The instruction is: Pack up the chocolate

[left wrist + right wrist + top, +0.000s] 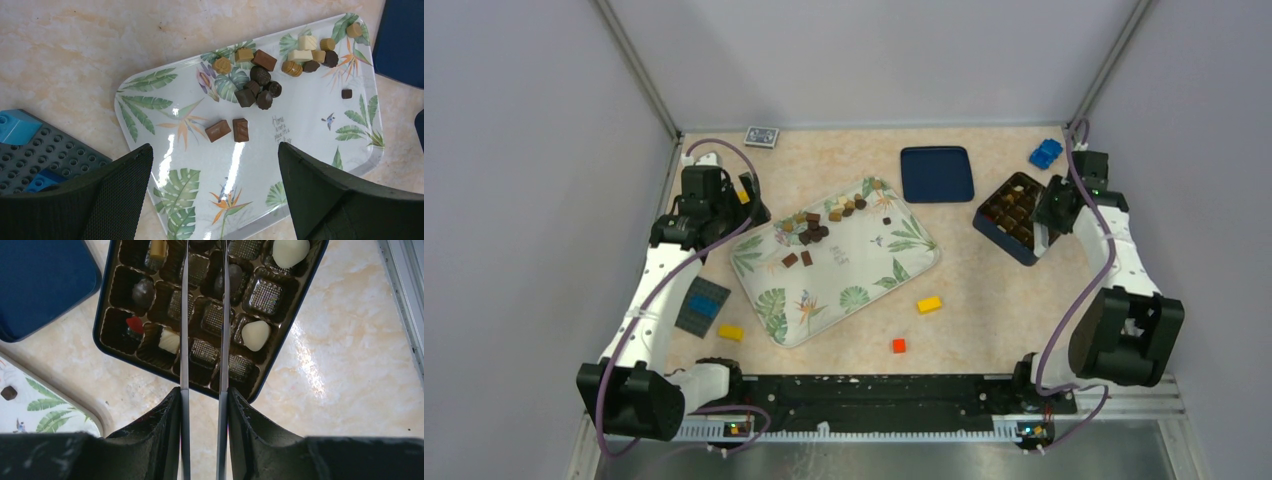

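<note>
Top view, tray: the leaf-patterned tray (864, 262) lies mid-table with the chocolate (814, 232) scattered on its far half.
Top view, box: the box (1007, 243) stands right of the tray, just beside a blue lid (936, 173).
Top view, arms: the left gripper (749, 198) is at the tray's far left corner; the right gripper (1042, 212) is over the box.
Left wrist, hand: fingers (125, 175) spread wide, nothing between them, at the tray's far left corner.
Left wrist, chocolate: loose brown and cream pieces on the tray; a grey studded plate (45, 155) lies to its left.
Right wrist, hand: the fingers (184, 315) hold thin metal tongs over the box; the tongs' tips run out of view, so a hold on a piece cannot be told.
Right wrist, box: a few compartments hold pieces.
</note>
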### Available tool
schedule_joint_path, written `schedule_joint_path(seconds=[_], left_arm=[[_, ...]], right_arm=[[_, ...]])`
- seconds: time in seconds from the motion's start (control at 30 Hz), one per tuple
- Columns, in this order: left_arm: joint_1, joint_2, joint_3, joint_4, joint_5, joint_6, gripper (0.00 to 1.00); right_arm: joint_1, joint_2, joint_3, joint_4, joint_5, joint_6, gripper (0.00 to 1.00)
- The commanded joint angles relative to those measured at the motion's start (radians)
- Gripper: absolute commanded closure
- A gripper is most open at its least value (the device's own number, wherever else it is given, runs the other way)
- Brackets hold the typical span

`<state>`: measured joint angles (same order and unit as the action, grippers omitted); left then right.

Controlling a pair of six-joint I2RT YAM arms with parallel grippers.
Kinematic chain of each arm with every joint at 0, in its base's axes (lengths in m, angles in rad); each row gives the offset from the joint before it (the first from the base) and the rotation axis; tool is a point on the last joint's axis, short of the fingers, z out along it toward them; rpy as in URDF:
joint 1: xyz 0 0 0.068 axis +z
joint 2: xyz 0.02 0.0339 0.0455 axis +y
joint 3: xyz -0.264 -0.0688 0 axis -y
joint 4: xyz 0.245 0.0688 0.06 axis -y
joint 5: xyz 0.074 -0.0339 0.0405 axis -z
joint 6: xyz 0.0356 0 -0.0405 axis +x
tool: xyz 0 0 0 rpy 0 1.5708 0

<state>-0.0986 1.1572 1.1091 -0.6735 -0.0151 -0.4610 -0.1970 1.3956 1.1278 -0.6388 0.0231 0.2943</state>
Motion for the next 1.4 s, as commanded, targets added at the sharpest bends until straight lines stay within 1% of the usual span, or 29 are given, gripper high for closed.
schedule_joint_path(seconds=[0.0, 0.17, 0.23, 0.33, 0.43, 0.5, 0.73, 0.83, 1.03, 1.17, 1.27, 1.37], left_arm=[[0.006, 0.006, 0.019, 0.038, 0.0, 0.007, 0.01], [0.006, 0.008, 0.021, 0.037, 0.001, 0.006, 0.01], [0.006, 0.009, 0.021, 0.037, 0.002, 0.005, 0.01], [0.006, 0.011, 0.022, 0.038, 0.005, 0.005, 0.01], [0.007, 0.012, 0.024, 0.037, 0.005, 0.004, 0.01], [0.005, 0.009, 0.023, 0.036, 0.003, 0.004, 0.01], [0.006, 0.005, 0.02, 0.036, 0.003, 0.004, 0.01], [0.007, 0.004, 0.018, 0.035, 0.003, 0.004, 0.01], [0.006, -0.002, 0.014, 0.035, 0.005, 0.004, 0.01], [0.006, -0.008, 0.015, 0.032, 0.001, 0.006, 0.01], [0.006, -0.012, 0.015, 0.029, -0.002, 0.007, 0.01], [0.005, -0.015, 0.015, 0.028, -0.007, 0.005, 0.01]], right_arm=[[-0.004, 0.014, 0.059, 0.093, -0.019, 0.021, 0.99], [-0.004, 0.04, 0.055, 0.117, -0.016, 0.025, 0.99], [-0.004, 0.039, 0.044, 0.138, -0.011, 0.029, 0.96], [-0.004, 0.05, 0.043, 0.148, -0.011, 0.033, 0.88], [-0.004, 0.057, 0.044, 0.153, -0.018, 0.034, 0.74], [-0.003, 0.05, 0.041, 0.155, -0.017, 0.033, 0.67], [-0.004, 0.023, 0.04, 0.149, -0.019, 0.031, 0.64], [-0.004, 0.016, 0.043, 0.144, -0.019, 0.026, 0.62], [-0.004, -0.008, 0.043, 0.137, -0.019, 0.025, 0.61], [0.009, -0.075, 0.064, 0.113, -0.066, 0.018, 0.74], [0.082, -0.133, 0.088, 0.063, -0.051, -0.007, 0.82], [0.222, -0.172, 0.095, 0.032, -0.061, -0.023, 0.84]])
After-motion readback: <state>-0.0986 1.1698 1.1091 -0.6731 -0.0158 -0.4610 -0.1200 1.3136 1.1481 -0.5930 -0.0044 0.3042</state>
